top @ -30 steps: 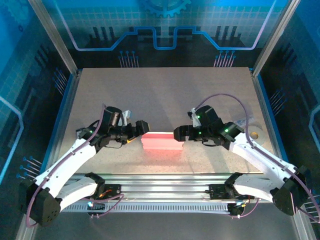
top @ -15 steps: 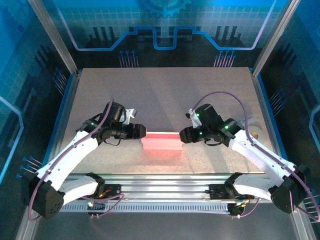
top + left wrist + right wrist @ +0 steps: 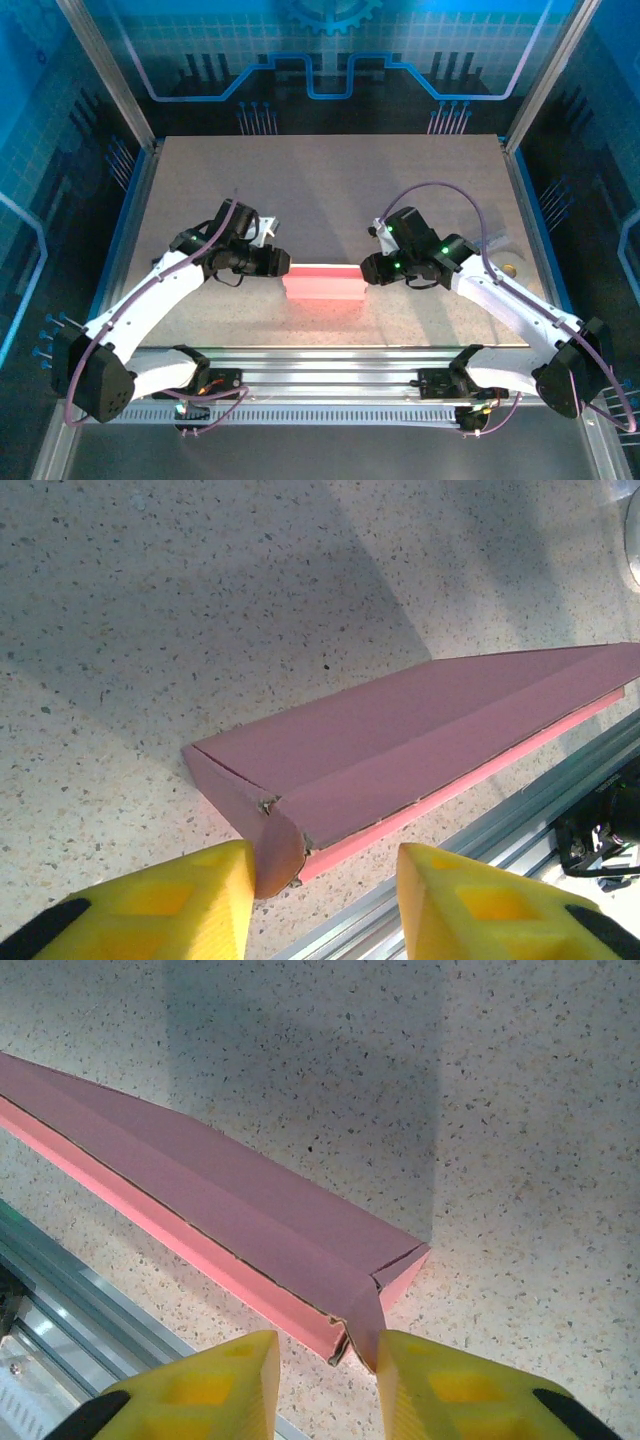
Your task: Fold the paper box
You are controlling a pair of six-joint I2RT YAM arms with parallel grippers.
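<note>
Near the front edge of the table lies the paper box (pink, long and low); left gripper and right gripper each stand half-spread around 1 end corner, not pinching it.

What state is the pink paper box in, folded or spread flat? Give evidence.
Folded: the paper box is a long closed shape, panels creased over one another, an end flap bent round its corner.
</note>
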